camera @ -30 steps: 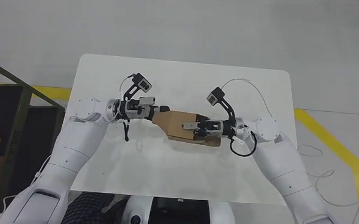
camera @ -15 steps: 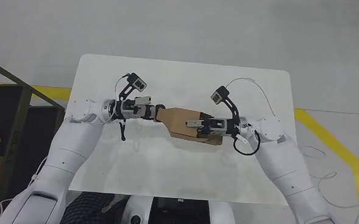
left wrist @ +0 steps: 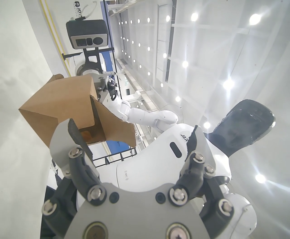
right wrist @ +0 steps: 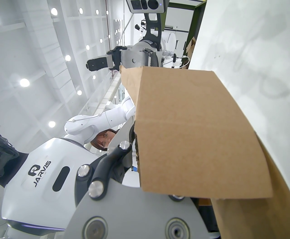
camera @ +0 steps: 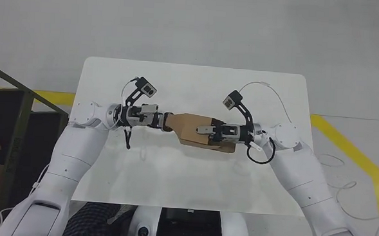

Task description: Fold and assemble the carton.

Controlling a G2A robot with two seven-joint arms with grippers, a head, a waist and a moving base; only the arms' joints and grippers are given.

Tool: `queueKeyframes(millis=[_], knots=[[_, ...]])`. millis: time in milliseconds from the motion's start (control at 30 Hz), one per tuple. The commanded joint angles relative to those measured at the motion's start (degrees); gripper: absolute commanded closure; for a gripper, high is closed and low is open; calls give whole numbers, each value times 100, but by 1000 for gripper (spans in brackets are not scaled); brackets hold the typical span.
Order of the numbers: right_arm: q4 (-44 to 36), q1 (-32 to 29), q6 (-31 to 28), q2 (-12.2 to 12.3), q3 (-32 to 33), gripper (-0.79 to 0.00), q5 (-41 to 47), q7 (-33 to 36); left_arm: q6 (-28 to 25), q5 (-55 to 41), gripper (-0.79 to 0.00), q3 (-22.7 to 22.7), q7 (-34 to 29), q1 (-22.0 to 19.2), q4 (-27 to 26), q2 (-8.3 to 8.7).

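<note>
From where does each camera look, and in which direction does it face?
Top view: above the arms, looking down at the table; both arms meet at the carton.
Left wrist view: on the left wrist, looking past the open left gripper to the carton and the right gripper.
Right wrist view: on the right wrist, looking along the carton toward the left gripper.
Shared: all three show the carton.
</note>
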Motion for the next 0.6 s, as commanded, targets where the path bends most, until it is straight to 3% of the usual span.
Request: queueKeyframes(millis=[0,300,567], knots=[[-9,-1,3,1,1,0,12,30,-83,72,-785,-21,75,-5,22,4],[-9,15,23,2,-18,0,14,130,-74,26,-785,-85,-11,-19,25,21],[16,21,-26,2,-7,0,41,146,73,-207,-785,174,-110,-73,-123,28]])
